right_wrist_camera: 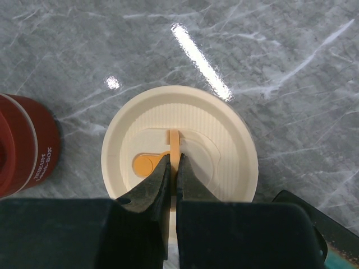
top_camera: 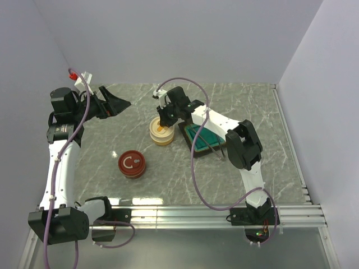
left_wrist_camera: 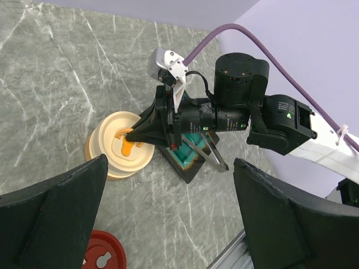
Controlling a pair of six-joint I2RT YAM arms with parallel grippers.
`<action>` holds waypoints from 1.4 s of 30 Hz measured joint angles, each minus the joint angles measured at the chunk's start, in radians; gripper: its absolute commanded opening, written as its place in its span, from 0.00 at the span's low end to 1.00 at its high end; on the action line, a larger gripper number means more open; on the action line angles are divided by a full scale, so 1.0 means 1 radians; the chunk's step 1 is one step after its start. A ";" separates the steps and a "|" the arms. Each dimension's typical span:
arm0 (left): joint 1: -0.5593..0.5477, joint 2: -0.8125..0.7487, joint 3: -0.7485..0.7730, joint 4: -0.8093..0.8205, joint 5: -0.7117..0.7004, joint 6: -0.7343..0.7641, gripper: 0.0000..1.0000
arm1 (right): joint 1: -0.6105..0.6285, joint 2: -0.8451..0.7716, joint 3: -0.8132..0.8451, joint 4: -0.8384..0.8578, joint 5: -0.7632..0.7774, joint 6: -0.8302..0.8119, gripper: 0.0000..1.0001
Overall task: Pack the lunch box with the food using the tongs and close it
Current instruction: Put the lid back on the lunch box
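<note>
Although the red tub (top_camera: 132,164) stands alone nearest the arms, the right gripper (right_wrist_camera: 174,163) is clamped on the orange tab (right_wrist_camera: 174,143) of the cream lid (right_wrist_camera: 224,145), likely to let go of it soon. The tongs (left_wrist_camera: 207,157) lie on the tray (top_camera: 206,137) beside it; farther back the left gripper (top_camera: 119,103) gapes empty. No food shows.

Grey marbled table (top_camera: 252,112) with cream round box (top_camera: 161,138), red round container (top_camera: 132,164), teal tray (top_camera: 202,138).

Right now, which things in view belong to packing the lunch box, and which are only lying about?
For the job: cream round container; right gripper, shut on its orange tab; red container; tongs across the teal tray.
Idle: left gripper, open, holding nothing; purple cable, part of the rig.
</note>
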 measured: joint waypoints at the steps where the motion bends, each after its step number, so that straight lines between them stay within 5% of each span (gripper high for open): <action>1: 0.000 0.000 0.000 0.000 0.000 0.000 0.99 | 0.000 0.001 0.000 0.001 -0.003 0.000 0.00; 42: 0.016 0.000 -0.017 0.007 0.015 0.002 0.99 | 0.002 0.017 -0.045 0.055 0.000 0.032 0.00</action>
